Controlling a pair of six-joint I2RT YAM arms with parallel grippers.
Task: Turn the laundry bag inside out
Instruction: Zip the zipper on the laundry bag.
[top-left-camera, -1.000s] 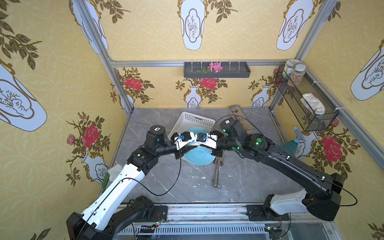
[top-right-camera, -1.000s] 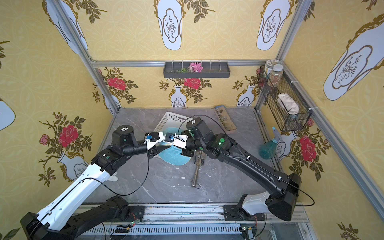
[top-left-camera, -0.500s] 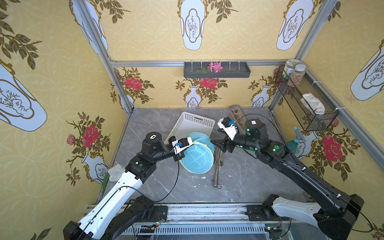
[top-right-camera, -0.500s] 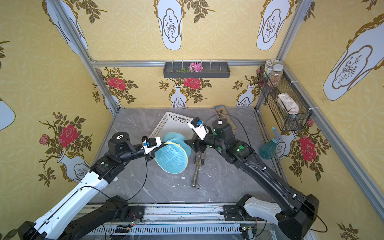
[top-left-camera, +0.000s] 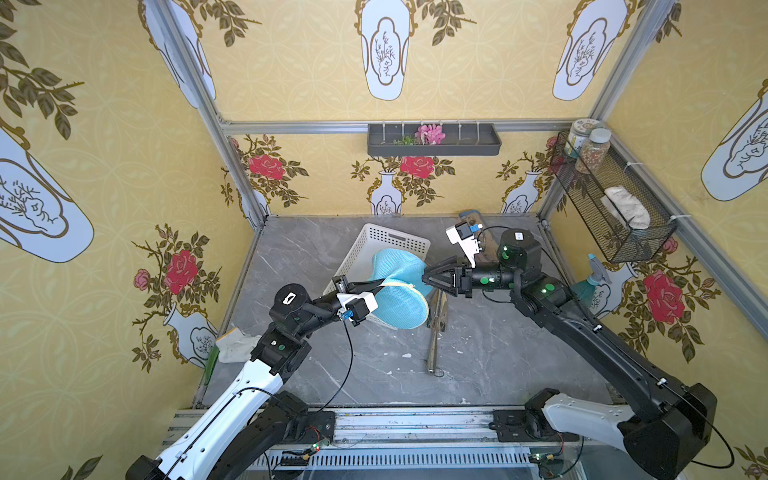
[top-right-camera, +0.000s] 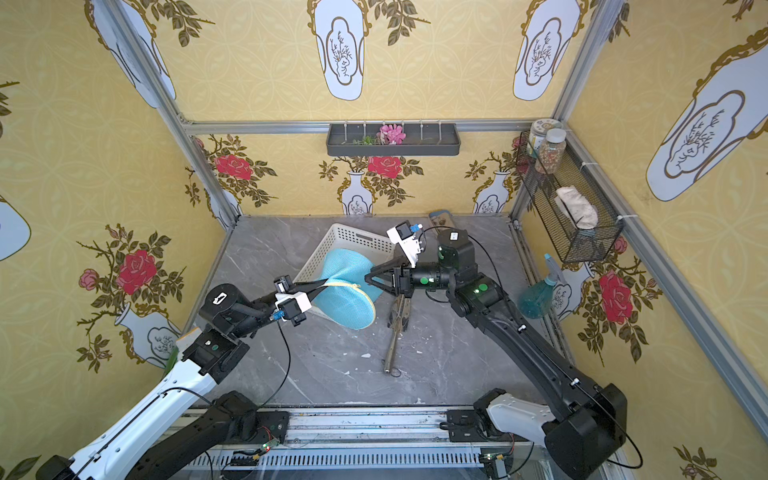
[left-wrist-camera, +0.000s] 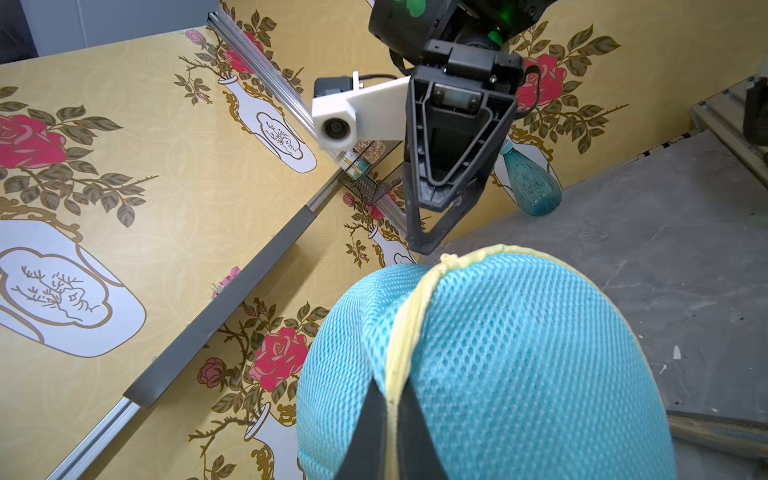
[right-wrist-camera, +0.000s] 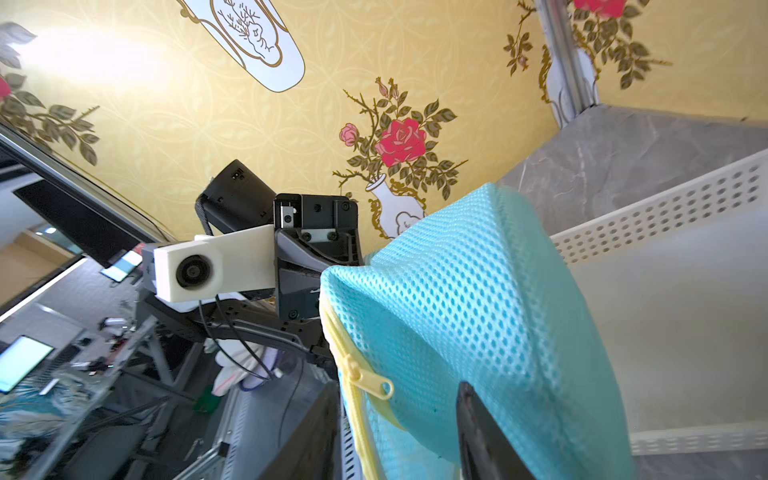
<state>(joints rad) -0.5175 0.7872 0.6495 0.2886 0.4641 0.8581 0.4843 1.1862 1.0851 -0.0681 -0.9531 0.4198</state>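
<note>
The laundry bag (top-left-camera: 401, 291) (top-right-camera: 345, 291) is light-blue mesh with a pale yellow trim and hangs above the table in front of the basket. My left gripper (top-left-camera: 379, 286) (left-wrist-camera: 388, 401) is shut on the yellow trim at the bag's left edge. In the left wrist view the bag (left-wrist-camera: 519, 353) bulges past the fingers. My right gripper (top-left-camera: 424, 276) (right-wrist-camera: 399, 432) is open at the bag's right edge. In the right wrist view its fingers (right-wrist-camera: 478, 424) straddle the bag (right-wrist-camera: 478, 299) beside the yellow zipper pull (right-wrist-camera: 374, 380).
A white perforated basket (top-left-camera: 386, 241) lies tilted behind the bag. Metal tongs (top-left-camera: 436, 328) lie on the grey table below it. A teal spray bottle (top-left-camera: 590, 286) stands at the right wall under a wire rack (top-left-camera: 615, 208). A cloth (top-left-camera: 237, 345) lies at the left edge.
The right gripper let go of the bag, drew back to the right, then came back to its right edge with jaws apart. The left gripper closed on the trim and carried the bag slightly up.
</note>
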